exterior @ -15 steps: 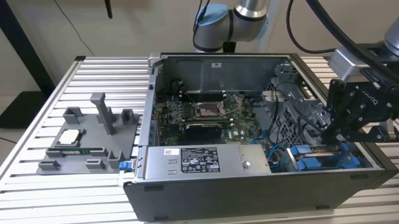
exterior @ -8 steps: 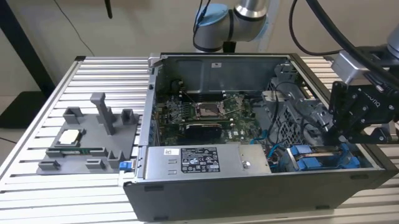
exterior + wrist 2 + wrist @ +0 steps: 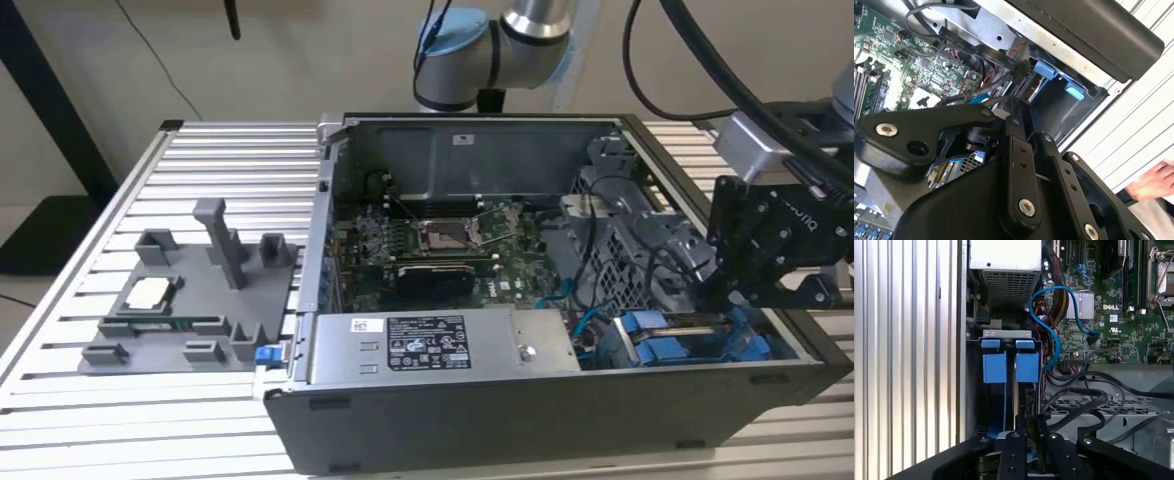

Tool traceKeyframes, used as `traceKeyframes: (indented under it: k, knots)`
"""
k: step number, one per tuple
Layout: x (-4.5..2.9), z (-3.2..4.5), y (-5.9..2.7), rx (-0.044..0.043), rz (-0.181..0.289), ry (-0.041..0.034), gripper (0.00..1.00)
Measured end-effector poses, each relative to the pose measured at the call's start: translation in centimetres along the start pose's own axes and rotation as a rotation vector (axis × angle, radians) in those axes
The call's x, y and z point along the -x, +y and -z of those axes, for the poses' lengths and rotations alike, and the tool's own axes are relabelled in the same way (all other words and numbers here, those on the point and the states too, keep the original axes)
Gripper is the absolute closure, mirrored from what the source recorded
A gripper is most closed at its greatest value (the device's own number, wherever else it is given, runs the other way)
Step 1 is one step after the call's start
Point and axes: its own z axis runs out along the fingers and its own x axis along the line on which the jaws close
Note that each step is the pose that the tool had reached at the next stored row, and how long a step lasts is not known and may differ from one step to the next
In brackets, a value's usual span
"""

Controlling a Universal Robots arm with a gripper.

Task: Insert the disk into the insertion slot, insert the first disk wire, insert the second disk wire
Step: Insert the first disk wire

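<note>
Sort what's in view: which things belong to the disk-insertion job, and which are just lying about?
Job: gripper, poised at the insertion slot; black cables beside it, possibly the disk wires.
Lying about: power-supply box; motherboard; grey fixture tray with a processor chip; a person's hand beyond the case.

Table: you're working on a silver bench top of ribbed metal slats; in the first wrist view the slats run alongside the case.
Computer case: it lies open on its side on your slats, toward the exterior view's right.
Grey fixture plate: it sits flat at the exterior view's left, just beside the case.
</note>
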Motion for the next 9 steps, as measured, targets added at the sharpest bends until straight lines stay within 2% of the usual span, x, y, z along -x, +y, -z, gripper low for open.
traceKeyframes:
  k: [9]
  knots:
    - [0.2,-0.2,-0.25,0.0,0.0,-0.0003,0.81]
